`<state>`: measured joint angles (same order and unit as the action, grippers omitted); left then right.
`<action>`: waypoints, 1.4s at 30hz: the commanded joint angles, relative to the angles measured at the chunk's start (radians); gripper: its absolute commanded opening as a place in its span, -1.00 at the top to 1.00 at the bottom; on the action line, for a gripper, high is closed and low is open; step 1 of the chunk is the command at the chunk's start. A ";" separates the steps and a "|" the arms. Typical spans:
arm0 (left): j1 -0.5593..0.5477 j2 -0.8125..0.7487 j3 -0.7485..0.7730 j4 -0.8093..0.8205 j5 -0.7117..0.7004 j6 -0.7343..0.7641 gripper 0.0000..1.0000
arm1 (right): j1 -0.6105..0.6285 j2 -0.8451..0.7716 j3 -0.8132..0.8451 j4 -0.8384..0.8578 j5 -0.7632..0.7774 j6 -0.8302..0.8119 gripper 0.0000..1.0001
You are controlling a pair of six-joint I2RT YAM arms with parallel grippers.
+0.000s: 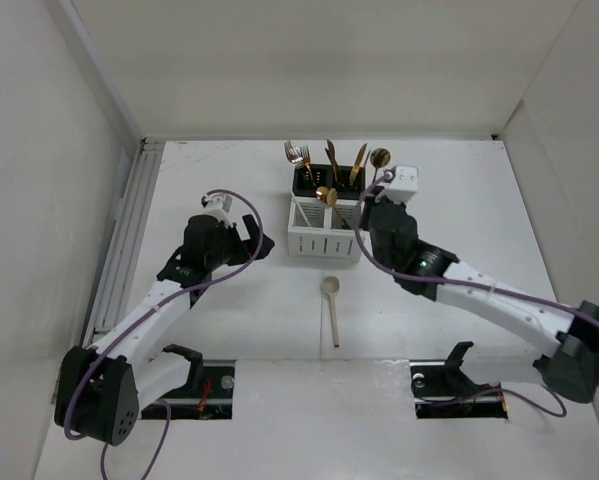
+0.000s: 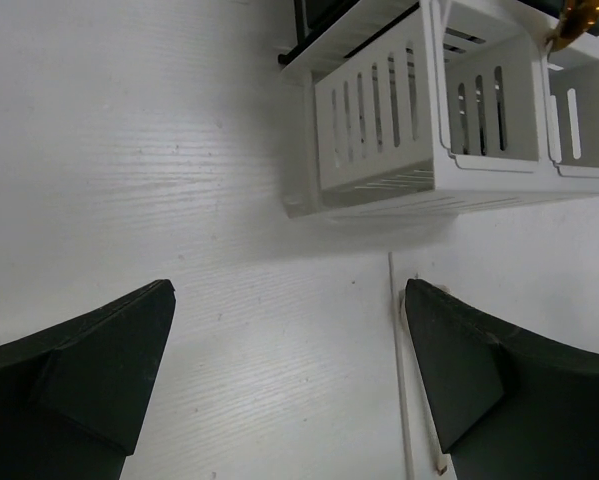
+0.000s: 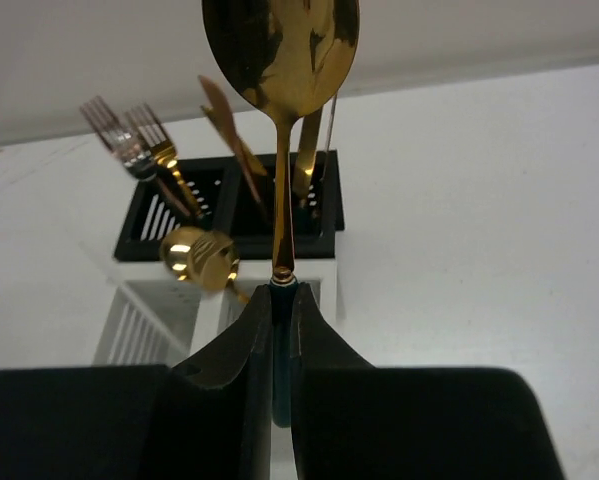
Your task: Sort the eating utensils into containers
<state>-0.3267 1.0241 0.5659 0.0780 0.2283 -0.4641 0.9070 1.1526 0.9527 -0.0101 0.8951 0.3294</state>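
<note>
My right gripper (image 3: pixel 284 295) is shut on the dark green handle of a gold spoon (image 3: pixel 282 60), which it holds upright with the bowl up, just right of the containers. In the top view the spoon's bowl (image 1: pixel 380 157) shows above the right gripper (image 1: pixel 376 200). The black container (image 1: pixel 329 182) holds forks (image 1: pixel 297 155) and gold knives (image 1: pixel 332 160). In front of it, the white container (image 1: pixel 324 230) holds another gold spoon (image 1: pixel 326 195). A cream spoon (image 1: pixel 332 305) lies flat on the table. Left of the white container (image 2: pixel 379 120), my left gripper (image 2: pixel 289 340) hangs open over bare table.
White walls enclose the table on the left, back and right. A metal rail (image 1: pixel 129 220) runs along the left side. Both arm bases (image 1: pixel 99 395) (image 1: pixel 579 355) sit at the near edge, with purple cables looping beside the arms.
</note>
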 commanded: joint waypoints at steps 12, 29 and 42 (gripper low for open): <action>0.043 0.103 0.052 0.089 0.009 -0.008 -1.00 | -0.166 0.327 0.023 0.513 -0.286 -0.159 1.00; 0.043 0.125 0.043 0.128 0.000 0.089 -1.00 | -0.157 0.300 -0.058 0.408 -0.249 -0.023 -0.50; -0.334 0.182 0.210 -0.217 -0.121 0.680 -1.00 | 0.010 0.075 0.090 -0.117 0.109 0.124 -0.75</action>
<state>-0.5743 1.1809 0.7418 -0.0032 0.1516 0.0566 0.8806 1.2625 0.9661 0.1040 0.8448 0.3424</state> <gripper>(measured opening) 0.997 0.872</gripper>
